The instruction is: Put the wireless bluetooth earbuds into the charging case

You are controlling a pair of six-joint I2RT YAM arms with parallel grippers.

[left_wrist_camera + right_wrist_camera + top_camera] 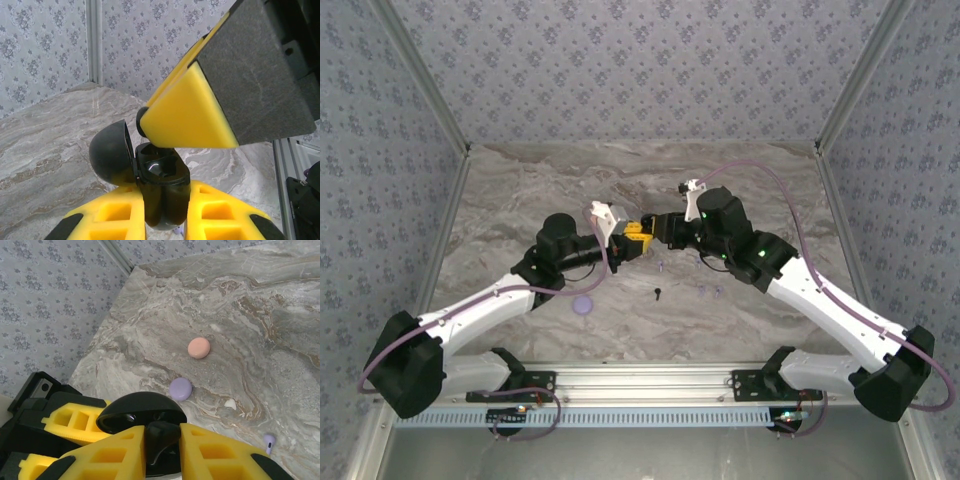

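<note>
Left gripper (165, 202) pinches the open black charging case (156, 175) mid-table, and right gripper (163, 434) pinches a black earbud (158, 444) just above its well; risk is the bud going in tilted, missing the socket and dropping onto the table (260, 315), or the push twisting the case loose.

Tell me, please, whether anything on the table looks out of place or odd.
Nothing looks damaged. A black bud and several lavender buds lie loose on the table, away from the lavender case; that fits an unfinished task.
</note>
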